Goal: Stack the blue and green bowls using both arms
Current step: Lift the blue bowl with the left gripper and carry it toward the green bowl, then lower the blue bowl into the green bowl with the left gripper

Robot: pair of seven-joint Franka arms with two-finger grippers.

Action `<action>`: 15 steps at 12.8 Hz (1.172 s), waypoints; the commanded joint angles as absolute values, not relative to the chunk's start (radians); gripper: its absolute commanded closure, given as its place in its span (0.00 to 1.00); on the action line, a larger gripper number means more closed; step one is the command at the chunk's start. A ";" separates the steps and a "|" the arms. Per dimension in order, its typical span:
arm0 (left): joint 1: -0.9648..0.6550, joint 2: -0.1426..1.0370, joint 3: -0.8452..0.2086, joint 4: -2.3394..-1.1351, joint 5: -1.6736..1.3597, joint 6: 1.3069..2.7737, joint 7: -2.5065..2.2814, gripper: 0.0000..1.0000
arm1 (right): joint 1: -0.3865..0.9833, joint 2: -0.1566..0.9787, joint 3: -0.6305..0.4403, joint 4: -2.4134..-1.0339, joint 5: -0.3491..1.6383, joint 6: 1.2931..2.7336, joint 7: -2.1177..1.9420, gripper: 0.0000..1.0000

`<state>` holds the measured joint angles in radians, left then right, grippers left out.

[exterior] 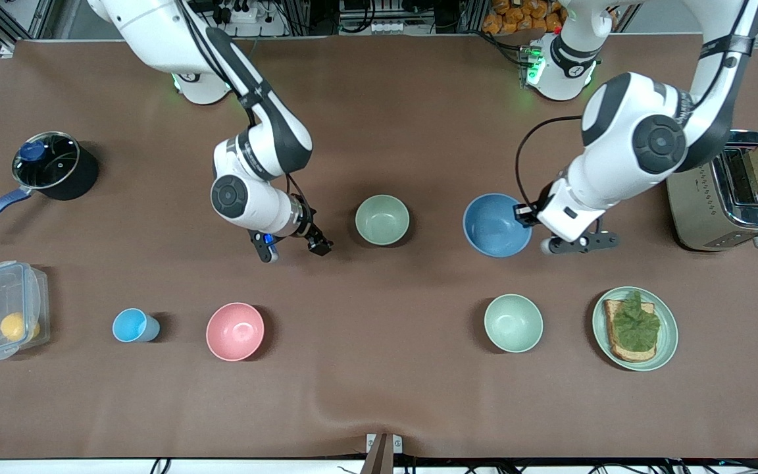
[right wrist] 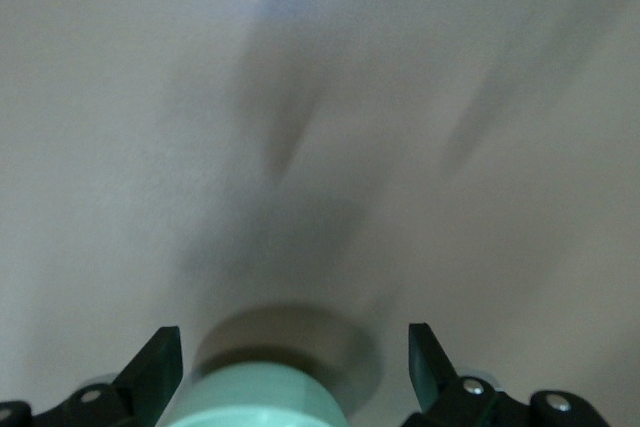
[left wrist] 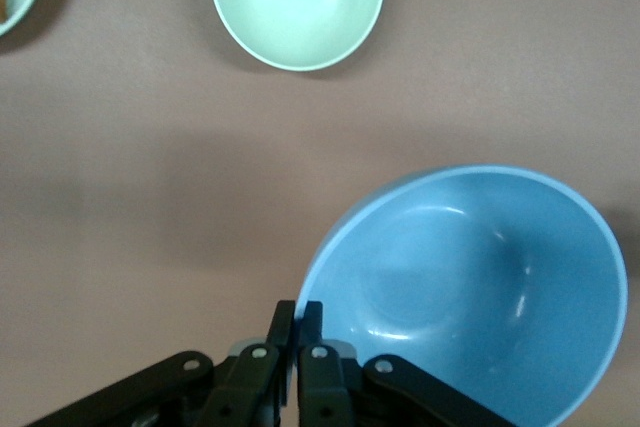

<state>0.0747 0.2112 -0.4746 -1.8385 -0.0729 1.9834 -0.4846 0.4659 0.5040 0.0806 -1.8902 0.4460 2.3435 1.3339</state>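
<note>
— Four bowls are in view, all hollow side up with nothing in them: the blue bowl (exterior: 496, 224), the green bowl (exterior: 382, 220), a paler mint bowl (exterior: 513, 322) and a pink bowl (exterior: 235, 331).

— What about the other containers?

— A clear lidded box (exterior: 4, 309) at the right arm's end holds a yellow round thing; I can't tell what it is. The black pot (exterior: 55, 164) has a glass lid with a blue knob, its blue handle pointing toward the front camera. A mint plate (exterior: 635, 328) carries toast topped with a leaf of lettuce, and the toaster (exterior: 728, 191) has a slice in its slot. The small light-blue cup (exterior: 134, 325) stands beside the pink bowl.

— Where are the task bowls?

— Side by side mid-table but apart, the blue one held up toward the left arm's end. Both are round, so no long axis; their mouths face up. In the left wrist view the blue bowl (left wrist: 475, 292) looks slightly tipped.

— And the pincers?

— Left pincer (left wrist: 297, 322) is clenched, fingers pressed together just at the blue bowl's rim, grasping it. Right pincer (exterior: 313, 242) is released, fingers (right wrist: 155, 367) spread wide, low beside the green bowl (right wrist: 260, 402), which lies between them in its wrist view.
</note>
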 commanded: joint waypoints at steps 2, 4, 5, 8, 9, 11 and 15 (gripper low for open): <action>0.043 0.238 -0.477 -1.835 -0.029 1.965 -0.584 1.00 | 0.479 0.574 0.098 -1.888 0.595 2.479 1.344 0.00; 0.019 0.242 -0.477 -1.853 -0.020 1.976 -0.636 1.00 | 0.477 0.581 0.103 -1.885 0.624 2.485 1.344 0.00; 0.012 0.247 -0.477 -1.858 -0.020 1.980 -0.655 1.00 | 0.480 0.592 0.103 -1.885 0.662 2.508 1.338 0.00; -0.038 0.259 -0.477 -1.885 -0.020 2.038 -0.750 1.00 | 0.518 0.633 0.106 -1.847 0.779 2.577 1.338 0.00; -0.055 0.261 -0.477 -1.903 -0.018 2.075 -0.785 1.00 | 0.518 0.634 0.106 -1.845 0.781 2.579 1.338 0.00; -0.092 0.279 -0.477 -1.907 -0.018 2.106 -0.846 1.00 | 0.523 0.637 0.106 -1.845 0.793 2.585 1.338 0.00; -0.179 0.325 -0.477 -1.907 -0.015 2.193 -1.009 1.00 | 0.526 0.638 0.106 -1.847 0.793 2.585 1.325 0.00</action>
<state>-0.1452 0.3082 -0.4780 -1.9095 -0.0423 2.1574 -0.9297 0.5228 0.6244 0.1048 -1.8672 0.7669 2.5779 1.3330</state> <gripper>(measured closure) 0.952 0.000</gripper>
